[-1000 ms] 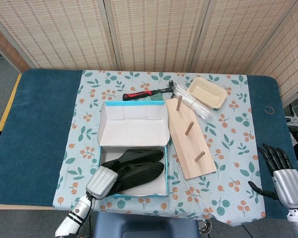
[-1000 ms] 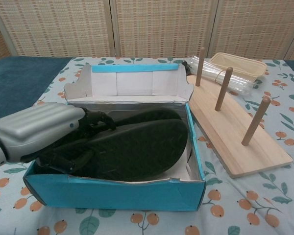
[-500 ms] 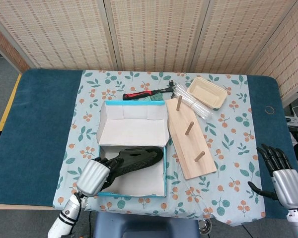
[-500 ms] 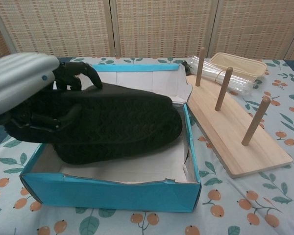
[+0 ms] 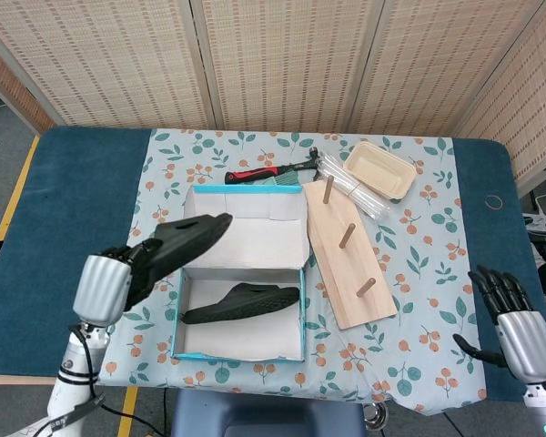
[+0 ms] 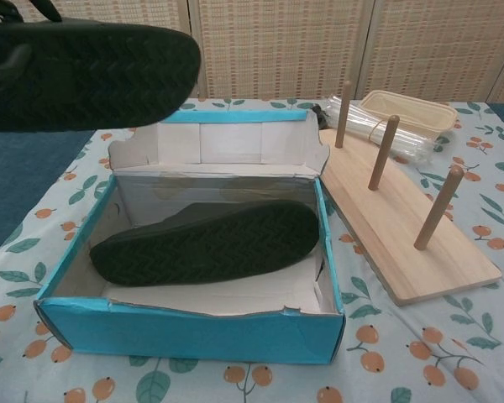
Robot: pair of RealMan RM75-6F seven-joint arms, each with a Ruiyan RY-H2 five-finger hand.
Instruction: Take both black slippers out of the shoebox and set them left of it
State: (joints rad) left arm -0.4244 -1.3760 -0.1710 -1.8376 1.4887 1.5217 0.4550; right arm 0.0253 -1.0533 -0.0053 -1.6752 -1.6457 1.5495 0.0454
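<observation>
My left hand (image 5: 105,284) grips one black slipper (image 5: 184,239) by its heel end and holds it high above the left side of the blue shoebox (image 5: 241,350). In the chest view that slipper (image 6: 84,71) fills the top left, sole toward the camera, and the hand is mostly out of frame. The second black slipper (image 5: 244,302) (image 6: 210,243) lies on its side inside the box. My right hand (image 5: 517,320) hovers open at the table's far right front corner, away from the box.
A wooden board with three pegs (image 5: 346,255) lies just right of the box. Behind it are a clear plastic bundle (image 5: 350,189), a beige tray (image 5: 380,169) and a red-handled tool (image 5: 259,173). Floral cloth (image 5: 159,182) and blue table (image 5: 73,209) extend left of the box.
My left hand has lifted one slipper up out of the box and toward the left. The other slipper stays in the box. The right hand is unchanged.
</observation>
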